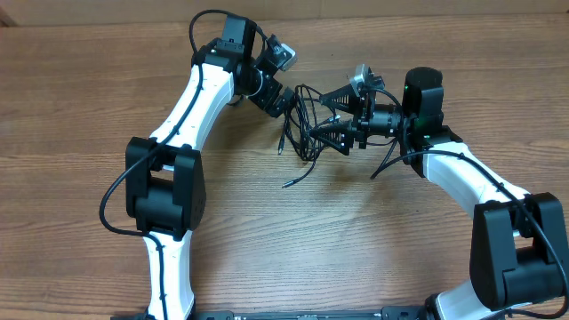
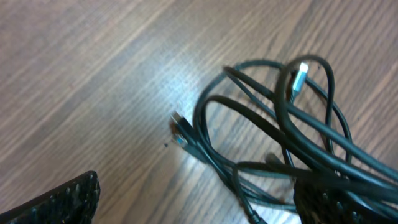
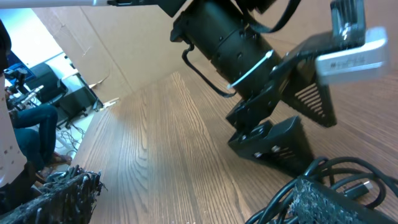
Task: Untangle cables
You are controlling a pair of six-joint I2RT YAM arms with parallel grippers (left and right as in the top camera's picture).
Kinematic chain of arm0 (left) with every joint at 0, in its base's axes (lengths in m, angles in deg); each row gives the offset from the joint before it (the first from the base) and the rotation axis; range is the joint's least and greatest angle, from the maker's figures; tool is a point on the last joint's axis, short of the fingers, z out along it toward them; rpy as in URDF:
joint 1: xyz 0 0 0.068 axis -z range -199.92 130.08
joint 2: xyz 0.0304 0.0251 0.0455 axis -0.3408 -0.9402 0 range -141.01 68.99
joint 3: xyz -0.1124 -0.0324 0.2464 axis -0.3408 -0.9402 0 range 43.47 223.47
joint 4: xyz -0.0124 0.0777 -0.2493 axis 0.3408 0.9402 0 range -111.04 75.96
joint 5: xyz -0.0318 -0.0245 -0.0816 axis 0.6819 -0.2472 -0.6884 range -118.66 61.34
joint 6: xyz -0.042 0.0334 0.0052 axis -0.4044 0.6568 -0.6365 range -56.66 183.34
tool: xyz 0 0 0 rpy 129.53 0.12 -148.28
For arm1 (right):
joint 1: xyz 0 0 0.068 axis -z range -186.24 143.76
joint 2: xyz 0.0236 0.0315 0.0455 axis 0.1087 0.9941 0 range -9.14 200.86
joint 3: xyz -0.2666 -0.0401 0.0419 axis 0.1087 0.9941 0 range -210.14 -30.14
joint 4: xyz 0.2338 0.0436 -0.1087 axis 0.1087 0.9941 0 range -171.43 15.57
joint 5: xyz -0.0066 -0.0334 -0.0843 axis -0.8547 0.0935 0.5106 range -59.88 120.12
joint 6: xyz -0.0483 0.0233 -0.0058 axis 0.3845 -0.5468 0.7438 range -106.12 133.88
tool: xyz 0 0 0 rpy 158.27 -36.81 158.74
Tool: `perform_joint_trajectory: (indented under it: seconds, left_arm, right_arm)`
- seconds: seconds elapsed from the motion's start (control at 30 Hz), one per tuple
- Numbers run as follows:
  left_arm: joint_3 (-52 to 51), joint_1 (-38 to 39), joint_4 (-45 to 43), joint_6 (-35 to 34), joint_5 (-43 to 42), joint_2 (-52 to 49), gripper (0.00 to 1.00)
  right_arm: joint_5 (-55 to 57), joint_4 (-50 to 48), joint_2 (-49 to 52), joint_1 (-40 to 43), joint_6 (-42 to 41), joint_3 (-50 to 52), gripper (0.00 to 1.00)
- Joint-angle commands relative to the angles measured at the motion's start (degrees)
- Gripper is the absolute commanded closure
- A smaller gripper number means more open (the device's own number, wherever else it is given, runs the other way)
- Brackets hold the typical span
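Note:
The cables (image 1: 305, 127) lie as a loose black tangle of loops on the wood table (image 1: 373, 240), between my two grippers. One strand trails out to a plug end (image 1: 285, 185). My left gripper (image 1: 280, 102) hovers at the tangle's upper left, open. In the left wrist view the cables (image 2: 267, 134) fill the right half, with a dark plug (image 2: 180, 129) and a silver plug (image 2: 300, 77); the left gripper (image 2: 202, 208) has one finger (image 2: 339, 205) over the strands. My right gripper (image 1: 336, 117) stands open at the tangle's right edge. In the right wrist view the right gripper (image 3: 196, 205) holds only bare wood, and cables (image 3: 348, 174) pass by its right finger (image 3: 336, 202).
The left arm's gripper body (image 3: 273, 140) and camera (image 3: 351, 56) stand close in front of the right wrist camera. Thicker black arm wires (image 1: 391, 160) hang off the right arm. The table's far edge (image 1: 498, 20) runs along the top.

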Motion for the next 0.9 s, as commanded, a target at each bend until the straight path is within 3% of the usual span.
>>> perform_joint_trajectory:
  seconds: [0.0, 0.13, 0.5, 0.6, 0.73, 0.87]
  left_arm:
    - [0.13, 0.02, -1.25, -4.15, -1.07, 0.2, 0.01]
    - [0.13, 0.02, -2.51, -7.87, -1.6, 0.2, 0.0]
    - [0.11, 2.95, 1.22, -7.85, -4.35, 0.17, 0.01]
    - [0.11, 4.33, 2.08, -9.16, -1.29, 0.17, 0.0]
    - [0.11, 5.97, 1.79, -15.91, 6.84, 0.17, 0.0]
    - [0.11, 6.82, 0.42, -18.95, 8.33, -0.11, 0.0]
  right_arm:
    - [0.22, 0.2, 0.04, 0.0, 0.48, -0.44, 0.0]
    - [0.24, 0.17, 0.04, 0.0, 0.76, -0.44, 0.0]
    - [0.68, 0.17, 0.04, 0.0, 0.9, -0.44, 0.0]
    - [0.68, 0.17, 0.04, 0.0, 0.9, -0.44, 0.0]
    - [0.66, 0.2, 0.04, 0.0, 0.87, -0.44, 0.0]
    - [0.68, 0.2, 0.04, 0.0, 0.87, -0.44, 0.0]
